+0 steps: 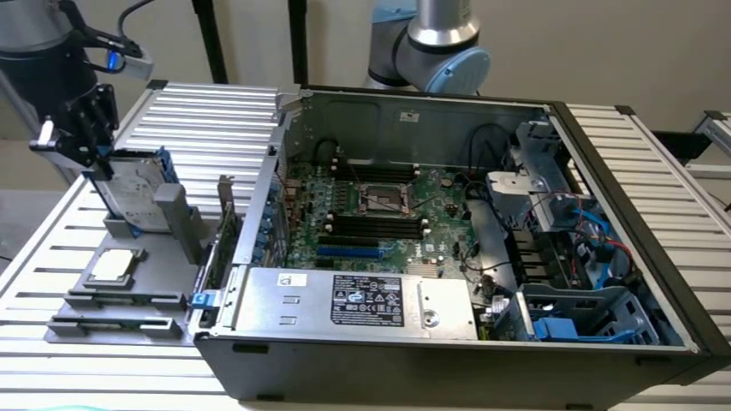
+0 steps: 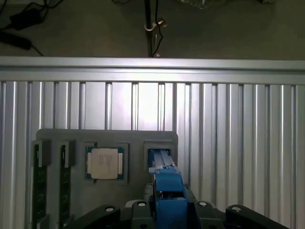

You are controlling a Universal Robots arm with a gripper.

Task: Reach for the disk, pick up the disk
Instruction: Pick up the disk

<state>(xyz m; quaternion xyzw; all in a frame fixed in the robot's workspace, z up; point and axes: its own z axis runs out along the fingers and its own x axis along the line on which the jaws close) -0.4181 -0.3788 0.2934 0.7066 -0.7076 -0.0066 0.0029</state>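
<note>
Jaws: the gripper is over the disk's top edge, jaws clamped on its blue bracket, one on each side.
Disk: the disk stands upright on edge in the holder, at the exterior view's left.
Grip risk: it's a narrow hold, high on plastic. If that bracket flexes, the disk could slip out or swing.
Slot risk: the lower end sits down in the slot. Pull off-vertical and it likely binds against the walls, dragging the holder with it.
Chip: the chip lies flat in its pocket just beside the slot. A jolted holder could shake it loose.
Worktop: the worktop is ribbed metal, so a dropped disk lands hard.
Case: the open case sits beside the holder, towards the exterior view's right. A wide swing that way could clip its wall.
</note>
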